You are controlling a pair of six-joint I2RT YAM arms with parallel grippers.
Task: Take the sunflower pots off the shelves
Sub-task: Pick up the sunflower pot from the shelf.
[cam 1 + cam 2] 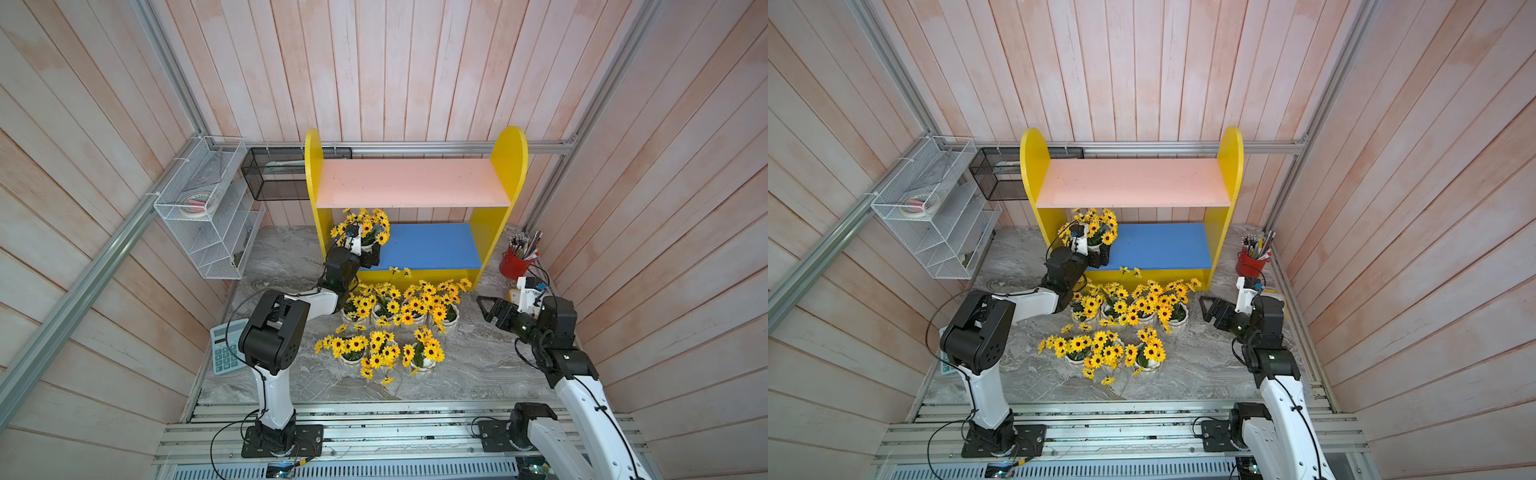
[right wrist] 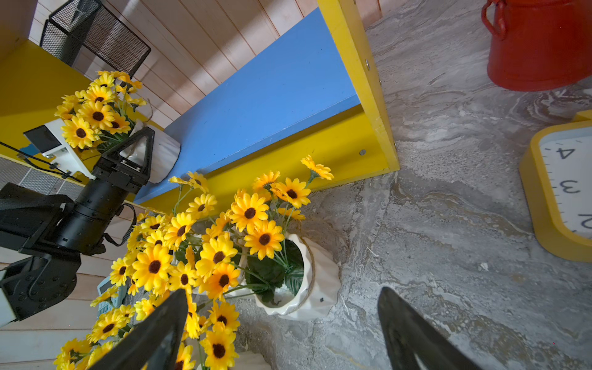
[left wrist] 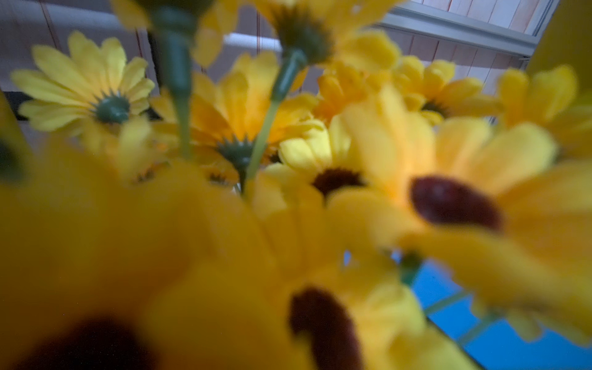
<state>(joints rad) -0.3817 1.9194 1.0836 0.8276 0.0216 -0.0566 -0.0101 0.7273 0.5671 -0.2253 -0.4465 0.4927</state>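
On the shelves (image 1: pixel 432 245), left gripper (image 1: pixel 366 254) jaws bracket the last sunflower pot (image 2: pixel 166 153), grip unclear; right gripper (image 1: pixel 486 309) gapes empty. Next: clamp, lift out.

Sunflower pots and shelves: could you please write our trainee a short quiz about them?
1. True or false: a sunflower pot stands on the pink upper board.
2. At which end of the blue lower board, seen in a top view, does the one shelved pot stand? A left, B right, C middle.
3. Which pincer is open with nothing between its jaws?
Key: 1 false; 2 A; 3 the right pincer.
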